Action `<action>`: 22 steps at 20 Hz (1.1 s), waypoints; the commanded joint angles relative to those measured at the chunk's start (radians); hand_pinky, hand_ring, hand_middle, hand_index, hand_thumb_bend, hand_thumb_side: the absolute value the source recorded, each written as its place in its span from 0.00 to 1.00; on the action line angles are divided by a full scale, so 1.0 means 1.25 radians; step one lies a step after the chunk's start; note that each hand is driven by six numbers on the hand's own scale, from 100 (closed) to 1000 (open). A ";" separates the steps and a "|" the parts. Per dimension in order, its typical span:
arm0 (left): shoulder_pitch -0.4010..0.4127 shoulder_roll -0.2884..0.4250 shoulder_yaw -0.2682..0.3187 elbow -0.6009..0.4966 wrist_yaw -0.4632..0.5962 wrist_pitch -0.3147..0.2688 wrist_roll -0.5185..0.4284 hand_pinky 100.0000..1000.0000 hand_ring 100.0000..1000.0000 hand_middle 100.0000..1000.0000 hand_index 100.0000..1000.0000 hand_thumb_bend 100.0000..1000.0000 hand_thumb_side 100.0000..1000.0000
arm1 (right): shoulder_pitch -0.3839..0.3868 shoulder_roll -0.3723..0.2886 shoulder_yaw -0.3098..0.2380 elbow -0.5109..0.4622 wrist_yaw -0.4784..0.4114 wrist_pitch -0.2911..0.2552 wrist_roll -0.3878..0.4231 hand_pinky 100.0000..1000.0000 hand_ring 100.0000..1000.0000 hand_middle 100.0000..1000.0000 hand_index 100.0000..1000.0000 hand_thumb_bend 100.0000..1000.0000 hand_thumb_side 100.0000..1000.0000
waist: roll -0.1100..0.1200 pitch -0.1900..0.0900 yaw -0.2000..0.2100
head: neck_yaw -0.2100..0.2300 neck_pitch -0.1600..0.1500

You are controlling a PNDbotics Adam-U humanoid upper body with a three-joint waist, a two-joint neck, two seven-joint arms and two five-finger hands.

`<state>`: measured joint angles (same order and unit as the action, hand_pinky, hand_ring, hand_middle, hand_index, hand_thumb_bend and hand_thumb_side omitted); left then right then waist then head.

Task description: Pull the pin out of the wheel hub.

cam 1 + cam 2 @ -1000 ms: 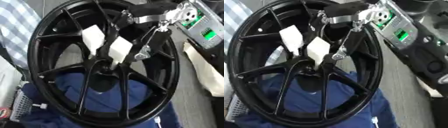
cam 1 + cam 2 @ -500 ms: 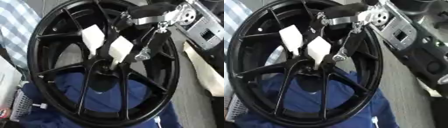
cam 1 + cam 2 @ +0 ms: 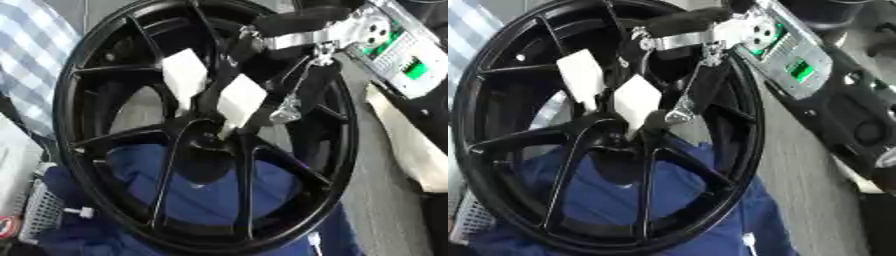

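The right robot hand (image 3: 249, 95) reaches down from the upper right into the middle of the black wheel (image 3: 114, 60), its black fingers curled and about half open at the hub (image 3: 210, 142), with two white pads (image 3: 185, 75) facing the camera. The fingertips stand apart at the hub's centre, where a small pale piece shows between them; whether that is the pin cannot be told, since the fingers cover most of it. Behind the fingers, a silver bracket (image 3: 328, 35) and thin rods link the hand to its wrist, where a circuit board (image 3: 785, 55) with green lights sits at the upper right. The wheel stands tilted, its dark spokes spreading from the hub to a broad rim that fills most of both views. Through the lower spokes a blue cloth (image 3: 201, 195) shows, lying under and behind the wheel. At the left edge is a blue-and-white checked fabric (image 3: 35, 65), and at the lower left a pale grey mesh basket (image 3: 39, 220). To the right of the rim runs a grey surface (image 3: 807, 180), with a cream-coloured shape (image 3: 407, 145) beside the wheel. The left robot hand shows in neither view.
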<state>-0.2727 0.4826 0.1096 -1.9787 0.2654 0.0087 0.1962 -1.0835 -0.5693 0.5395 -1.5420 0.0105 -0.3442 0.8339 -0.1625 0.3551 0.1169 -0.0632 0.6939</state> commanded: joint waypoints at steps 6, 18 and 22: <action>-0.001 0.016 0.012 -0.017 -0.002 0.000 0.004 0.75 0.63 0.57 0.65 0.00 0.68 | -0.041 -0.029 -0.058 -0.050 -0.064 0.016 0.058 0.65 0.50 0.22 0.36 0.09 0.18 | 0.010 -0.029 -0.009 | -0.001 0.010; 0.016 0.018 0.022 -0.017 -0.005 -0.003 0.016 0.75 0.63 0.57 0.65 0.00 0.67 | 0.012 -0.184 -0.234 -0.121 -0.356 0.191 -0.013 0.63 0.48 0.19 0.35 0.00 0.07 | 0.024 -0.046 -0.049 | 0.025 0.014; 0.020 0.019 0.031 -0.017 -0.010 -0.009 0.025 0.75 0.63 0.57 0.65 0.00 0.67 | 0.210 -0.341 -0.386 -0.181 -0.450 0.172 -0.138 0.64 0.48 0.20 0.36 0.00 0.04 | 0.037 -0.040 -0.066 | 0.045 0.006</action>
<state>-0.2454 0.4829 0.1345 -1.9788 0.2579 0.0009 0.2216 -0.8147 -0.9059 0.1259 -1.7350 -0.5105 -0.1245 0.7058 -0.1229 0.3267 0.0334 -0.0154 0.7098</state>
